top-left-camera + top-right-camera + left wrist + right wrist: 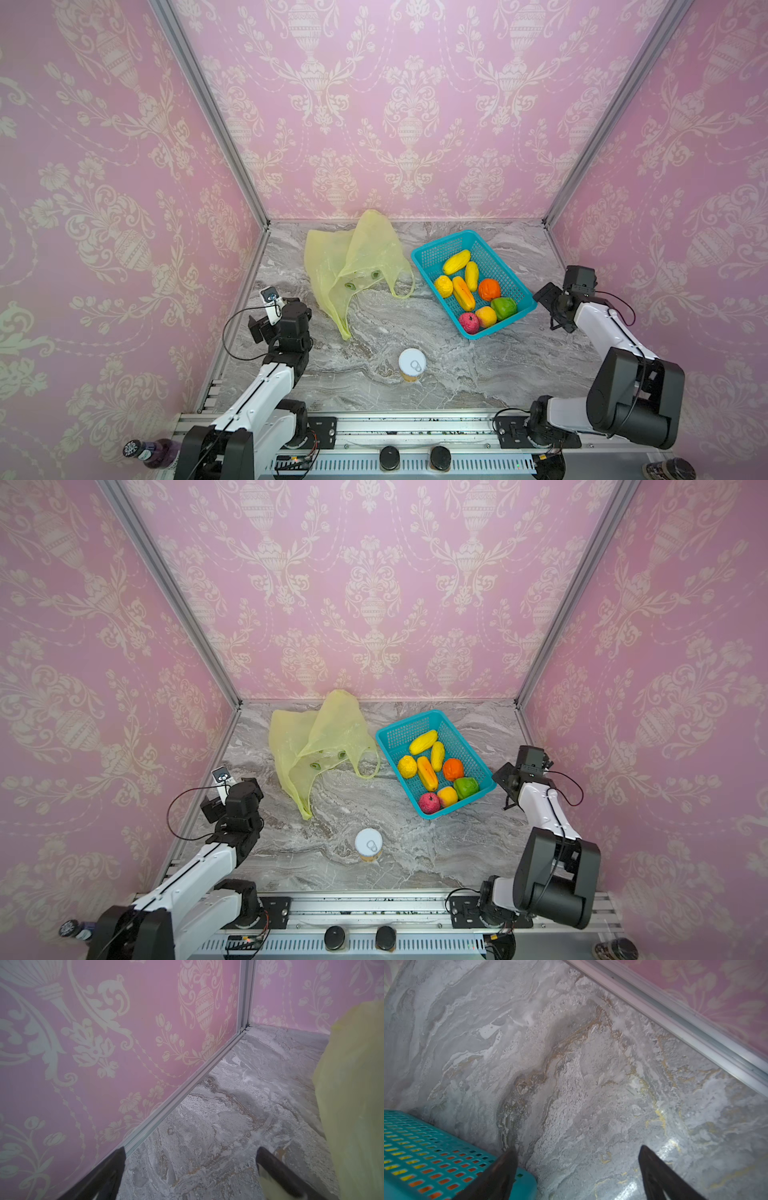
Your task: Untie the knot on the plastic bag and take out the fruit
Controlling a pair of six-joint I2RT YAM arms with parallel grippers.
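The turquoise basket [440, 253] serves as the landmark. All the fruit [463, 293] lies inside it, eight pieces as far as I can count: yellow oblong ones, a lemon, orange rounds, a green one and a pink-red one at the basket's near corner.

The plastic bag [353, 266] lies slack and crumpled just beside the basket, on the side toward the left arm. I see no knot in it. One handle loop [402, 286] lies open close to the basket's wall, though I cannot tell whether it touches. The bag is translucent and no lump of fruit shows through it.

The right gripper [577, 1148] hangs just beside the basket's corner, on the side away from the bag. Its fingers are spread wide over bare marble tabletop [457, 374] and hold nothing. The left gripper [190, 1150] is well apart from the basket, beyond the bag and near the side wall. Its fingers are also spread and empty, with the bag's edge beside one of them.

A white-lidded can [412, 365] stands well apart from the basket toward the robot's base, and it is no part of the job.

I judge that the untying and emptying are done and both arms are clear of the work. The next move calls for no grasp, at most a check that nothing hides in the bag's folds
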